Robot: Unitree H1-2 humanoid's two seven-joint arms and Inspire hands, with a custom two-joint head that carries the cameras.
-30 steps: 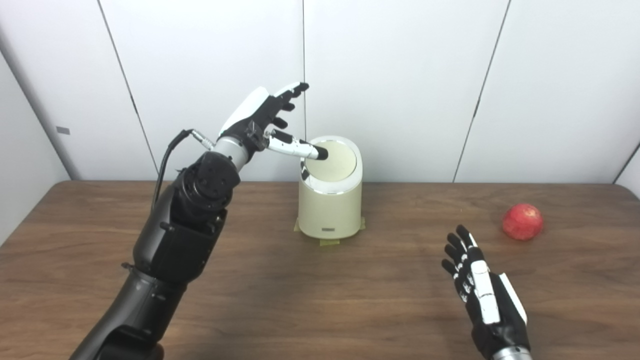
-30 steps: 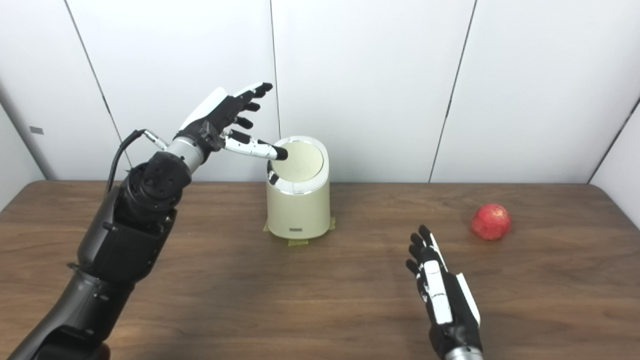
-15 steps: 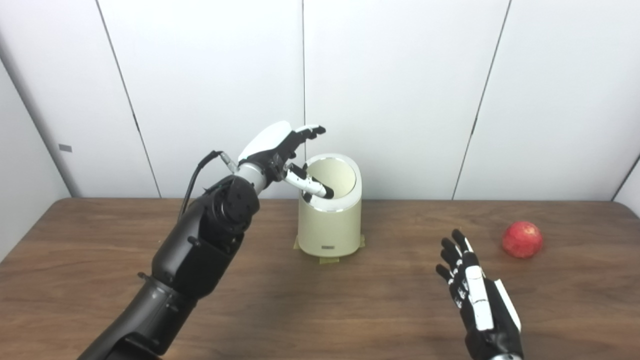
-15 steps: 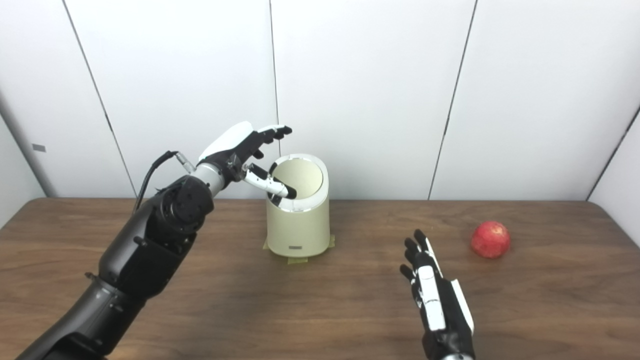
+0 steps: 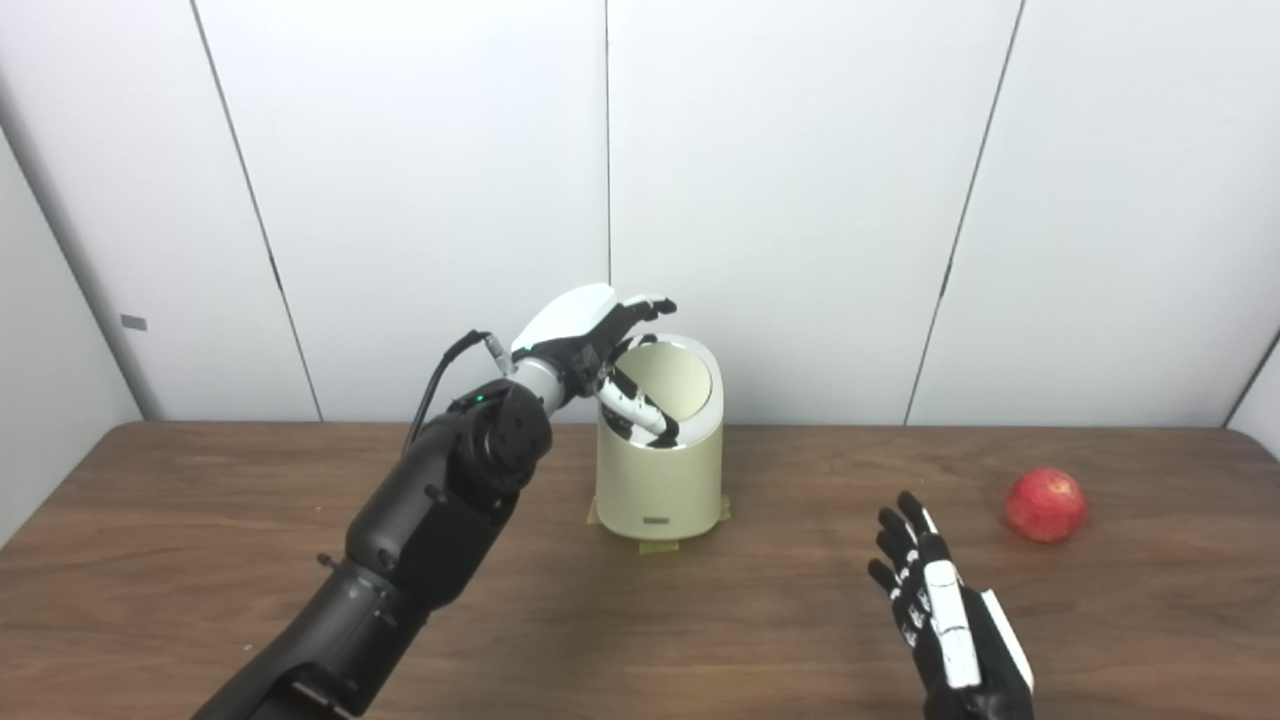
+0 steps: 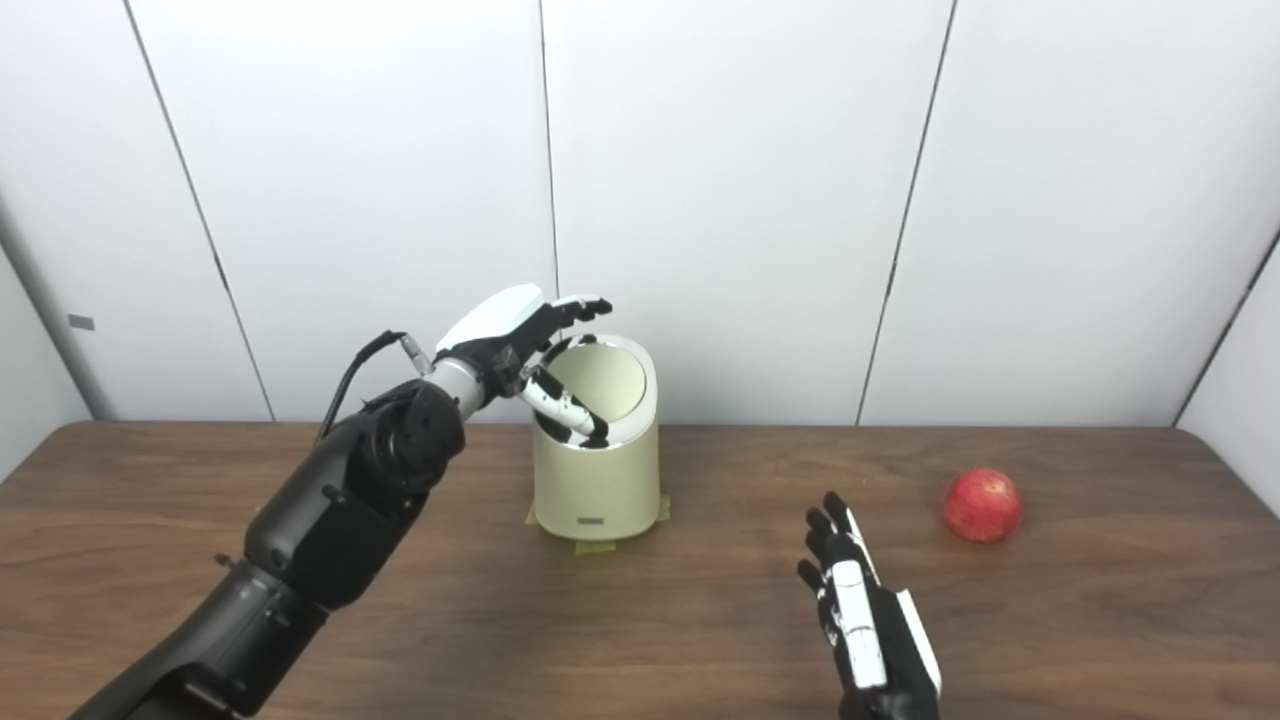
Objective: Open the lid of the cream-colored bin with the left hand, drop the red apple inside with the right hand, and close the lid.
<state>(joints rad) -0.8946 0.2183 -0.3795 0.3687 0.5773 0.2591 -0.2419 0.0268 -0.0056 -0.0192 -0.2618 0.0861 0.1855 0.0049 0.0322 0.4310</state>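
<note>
— Two hands up; which step am I on?

— Opening. My left hand (image 5: 585, 325) has its thumb pressed into the bin (image 5: 660, 480), tipping the lid (image 5: 680, 378); fingers spread above, gripping nothing.

— And the apple (image 5: 1045, 505)?

— On the counter (image 5: 200, 560), well right of my right hand (image 6: 865, 625), fingers apart, empty. Next, reach there.

— Any difference between views?

— Nothing extra in either.

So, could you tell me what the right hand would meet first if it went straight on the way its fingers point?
Probably nothing: the right hand points past the apple, over bare table.
</note>
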